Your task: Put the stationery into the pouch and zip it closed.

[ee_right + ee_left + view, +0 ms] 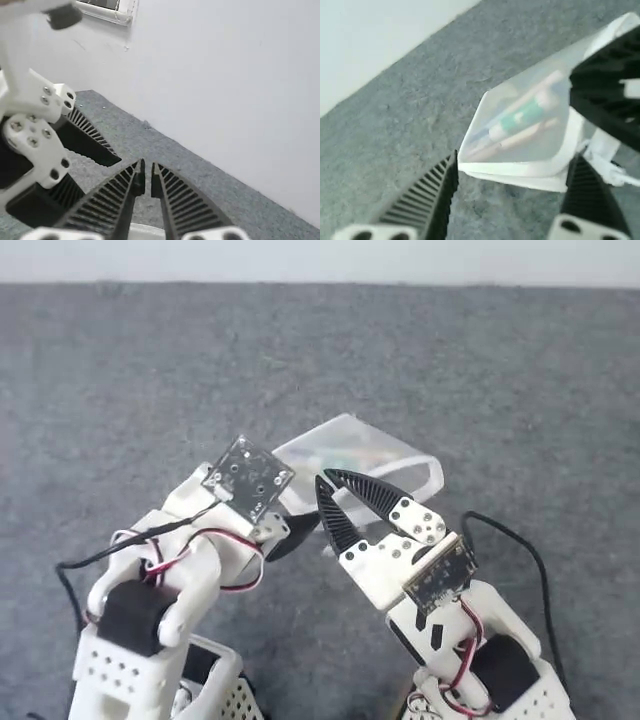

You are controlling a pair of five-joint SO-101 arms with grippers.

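The translucent pouch lies on the grey table just beyond both arms. Several pens, one green and white, show through the pouch wall. My left gripper is open, its two black fingers standing either side of the pouch's near edge without touching it. In the high view its camera board hides most of the left gripper. My right gripper is shut, with its tips raised above the pouch. In the right wrist view the right gripper points toward the wall and nothing shows between its fingertips.
The grey felt table top runs back to a white wall. A white strap loop hangs off the pouch's near side. A black cable curves beside the right arm. The left arm's gripper stands close beside the right one.
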